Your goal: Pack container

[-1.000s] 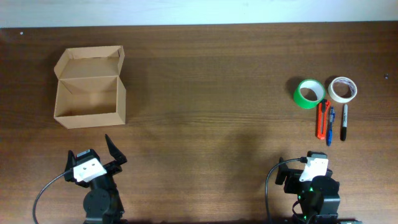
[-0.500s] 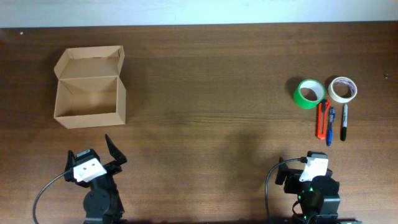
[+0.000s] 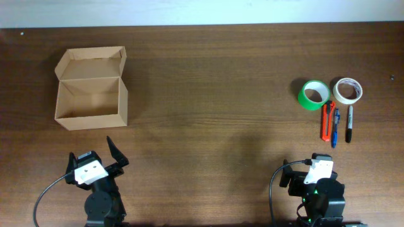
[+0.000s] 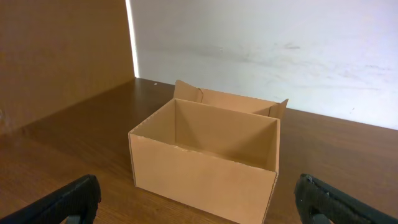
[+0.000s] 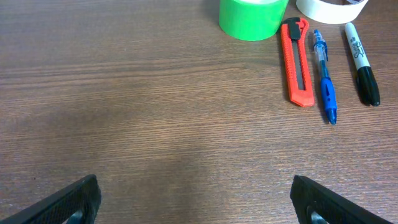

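Note:
The container point(image 3: 124, 101), a tan cardboard box, stands open at the table's back left with its lid flap folded back; it looks empty. The left wrist view shows its front wall point(image 4: 199, 177) straight ahead. My left gripper point(image 3: 93, 155) hangs open near the front edge, short of the box and holding nothing point(image 4: 198, 190). My right gripper point(image 3: 310, 169) is open over bare wood at the front right point(image 5: 196, 186).
At the back right lie a green tape roll point(image 3: 314, 94) point(image 5: 252, 17), a white tape roll point(image 3: 348, 91) point(image 5: 329, 7), an orange utility knife point(image 3: 327, 121) point(image 5: 296, 62), a blue pen point(image 3: 336, 126) point(image 5: 324, 78) and a black marker point(image 3: 349, 123) point(image 5: 362, 65).

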Controlling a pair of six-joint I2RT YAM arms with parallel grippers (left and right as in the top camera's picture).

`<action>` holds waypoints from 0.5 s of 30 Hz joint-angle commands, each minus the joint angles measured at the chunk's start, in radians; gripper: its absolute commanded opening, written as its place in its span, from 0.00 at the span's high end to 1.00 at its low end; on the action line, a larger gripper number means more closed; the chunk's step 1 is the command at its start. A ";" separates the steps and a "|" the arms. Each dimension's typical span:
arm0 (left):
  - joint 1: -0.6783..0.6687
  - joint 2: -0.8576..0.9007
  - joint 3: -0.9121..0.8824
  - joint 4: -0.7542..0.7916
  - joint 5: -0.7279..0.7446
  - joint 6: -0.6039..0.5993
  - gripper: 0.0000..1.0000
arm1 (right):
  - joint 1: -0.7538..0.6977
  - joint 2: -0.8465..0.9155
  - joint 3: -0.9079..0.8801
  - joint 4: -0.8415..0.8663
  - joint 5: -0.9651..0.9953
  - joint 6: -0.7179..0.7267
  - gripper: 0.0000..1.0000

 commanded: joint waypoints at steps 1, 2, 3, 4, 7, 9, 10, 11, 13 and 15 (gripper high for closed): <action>0.005 -0.008 -0.003 -0.004 0.010 0.008 0.00 | -0.006 -0.010 -0.011 0.000 -0.002 0.003 0.01; 0.005 -0.008 -0.003 -0.004 0.011 0.008 0.00 | -0.006 -0.010 -0.011 0.001 0.002 0.000 0.01; 0.005 -0.008 -0.003 -0.004 0.011 0.008 0.00 | -0.006 -0.010 -0.011 0.005 0.010 0.000 0.01; 0.005 -0.008 -0.003 -0.004 0.011 0.008 0.00 | -0.006 -0.010 -0.011 0.009 0.009 0.000 0.01; 0.005 -0.008 -0.003 -0.004 0.011 0.008 0.00 | -0.006 -0.010 -0.011 0.019 0.000 0.001 0.01; 0.005 -0.008 -0.003 -0.004 0.012 0.008 0.00 | -0.006 -0.010 -0.011 0.017 -0.040 0.004 0.01; 0.004 -0.008 -0.003 -0.004 0.015 0.008 0.00 | -0.006 -0.010 -0.011 0.023 -0.063 0.004 0.01; 0.004 -0.008 -0.003 -0.004 0.017 0.008 0.00 | -0.006 -0.010 -0.011 0.034 -0.076 0.004 0.01; 0.005 -0.008 -0.003 -0.003 0.018 0.008 0.00 | -0.006 -0.010 -0.011 0.066 -0.094 0.004 0.01; 0.005 -0.008 -0.003 0.000 0.018 0.008 0.00 | -0.006 -0.010 -0.012 0.134 -0.105 0.004 0.01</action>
